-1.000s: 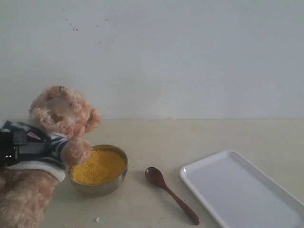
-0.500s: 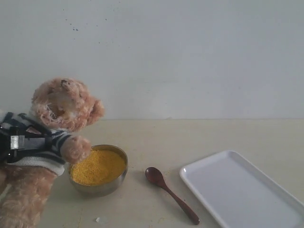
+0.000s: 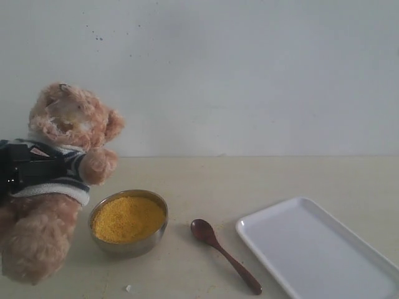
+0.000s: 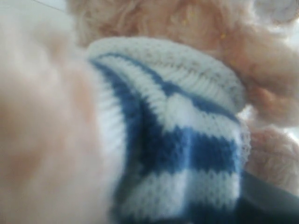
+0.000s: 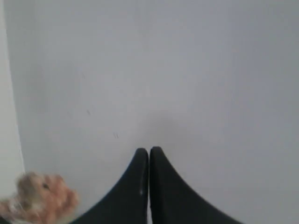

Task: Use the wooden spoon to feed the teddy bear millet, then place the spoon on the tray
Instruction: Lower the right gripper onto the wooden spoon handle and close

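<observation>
The teddy bear, fuzzy light brown in a navy-and-white striped shirt, hangs at the far left with its feet off the table. My left gripper is shut on its shirted torso. The left wrist view is filled with the striped shirt and fur. Millet fills a small steel bowl just right of the bear. The wooden spoon lies on the table between the bowl and the white tray. My right gripper is shut and empty, facing the wall, with the bear small at its view's corner.
A pale wall stands behind the beige table. A small white crumb lies in front of the bowl. The tray runs off the lower right edge of the exterior view.
The bear has risen and swung back to the left. Its paw, which rested at the bowl's rim, now hangs above and to the left of the bowl. Spoon, bowl and tray have not moved.
</observation>
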Robot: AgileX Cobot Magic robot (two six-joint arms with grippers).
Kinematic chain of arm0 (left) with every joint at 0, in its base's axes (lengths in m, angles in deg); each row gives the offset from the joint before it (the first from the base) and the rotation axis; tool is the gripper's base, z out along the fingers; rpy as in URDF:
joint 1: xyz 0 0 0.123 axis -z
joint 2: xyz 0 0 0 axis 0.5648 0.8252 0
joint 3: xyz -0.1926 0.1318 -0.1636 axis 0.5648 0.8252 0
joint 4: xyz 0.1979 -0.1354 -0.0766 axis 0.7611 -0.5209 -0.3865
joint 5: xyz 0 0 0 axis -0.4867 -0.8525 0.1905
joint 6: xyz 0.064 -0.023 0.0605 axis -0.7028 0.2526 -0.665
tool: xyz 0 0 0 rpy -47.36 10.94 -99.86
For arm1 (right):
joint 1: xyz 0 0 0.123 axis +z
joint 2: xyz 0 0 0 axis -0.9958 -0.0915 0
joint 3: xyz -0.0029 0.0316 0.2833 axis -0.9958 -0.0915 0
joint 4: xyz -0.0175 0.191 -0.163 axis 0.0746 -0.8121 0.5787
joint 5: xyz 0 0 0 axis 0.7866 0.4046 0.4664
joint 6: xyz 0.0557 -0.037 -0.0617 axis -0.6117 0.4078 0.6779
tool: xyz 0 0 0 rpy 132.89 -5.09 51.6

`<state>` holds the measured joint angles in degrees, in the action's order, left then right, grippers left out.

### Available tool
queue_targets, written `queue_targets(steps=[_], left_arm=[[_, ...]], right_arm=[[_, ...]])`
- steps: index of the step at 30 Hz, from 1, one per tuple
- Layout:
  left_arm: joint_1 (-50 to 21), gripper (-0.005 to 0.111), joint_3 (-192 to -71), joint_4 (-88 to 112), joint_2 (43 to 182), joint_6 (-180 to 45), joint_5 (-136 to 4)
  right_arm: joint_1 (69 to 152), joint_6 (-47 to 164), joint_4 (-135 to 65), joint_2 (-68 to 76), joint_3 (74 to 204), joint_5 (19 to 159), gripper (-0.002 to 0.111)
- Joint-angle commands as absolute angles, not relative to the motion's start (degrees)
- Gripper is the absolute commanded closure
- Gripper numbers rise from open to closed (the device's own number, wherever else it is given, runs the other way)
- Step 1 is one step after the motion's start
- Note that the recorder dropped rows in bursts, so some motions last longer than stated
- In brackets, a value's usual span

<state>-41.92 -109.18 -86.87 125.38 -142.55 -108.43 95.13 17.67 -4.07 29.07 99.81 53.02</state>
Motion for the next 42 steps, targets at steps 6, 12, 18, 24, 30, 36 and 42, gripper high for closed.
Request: queue_targets(steps=[6, 12, 18, 24, 30, 36, 42], left_arm=[[-42.04, 0.103, -109.56, -88.03, 125.15, -144.13, -108.45], [-42.04, 0.103, -109.56, -88.03, 125.15, -142.73, -106.52], [-42.04, 0.103, -109.56, -88.03, 125.15, -142.74, -106.63], [-42.04, 0.103, -109.56, -88.03, 125.15, -142.74, -106.63], [-42.04, 0.103, -109.56, -88.03, 125.15, -142.74, -106.74], [-42.04, 0.103, -109.33, -88.03, 125.15, -142.74, -106.71], [-42.04, 0.103, -109.32, -88.03, 125.15, -142.74, -106.71]], right_arm=[[95.25, -10.18, 23.03, -7.96, 109.86, 52.19, 0.108], [101.95, -17.25, 55.68, -23.66, 120.22, 44.17, 0.108], [109.7, -17.25, 58.72, -27.2, 120.48, 70.72, 0.108], [114.65, -12.33, 58.59, -28.25, 120.48, 76.28, 0.075], [114.55, -11.87, 51.82, -28.83, 120.62, 75.94, 0.059], [114.55, -6.92, 48.22, -32.62, 122.5, 76.5, 0.059], [114.48, -7.11, 43.52, -35.42, 122.5, 77.31, 0.059]])
